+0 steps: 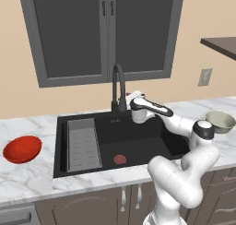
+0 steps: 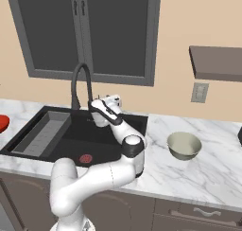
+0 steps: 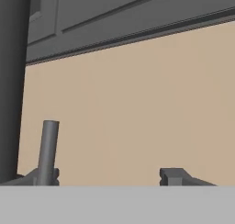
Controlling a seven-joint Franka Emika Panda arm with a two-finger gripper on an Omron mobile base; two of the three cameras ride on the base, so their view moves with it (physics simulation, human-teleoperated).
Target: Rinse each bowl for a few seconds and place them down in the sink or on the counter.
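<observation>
Hand (image 3: 110,177) wide apart, holding nothing, at tap (image 1: 118,88) behind sink (image 1: 138,141). Red bowl (image 1: 22,149) on left bench (image 1: 27,178), grey bowl (image 2: 184,145) right.

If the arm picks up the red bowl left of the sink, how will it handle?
The red bowl looks rigid and glossy, so probably slippery under the fingers. Shallow and wide on the counter, it seems unlikely to tip, but may slide if pushed.
</observation>
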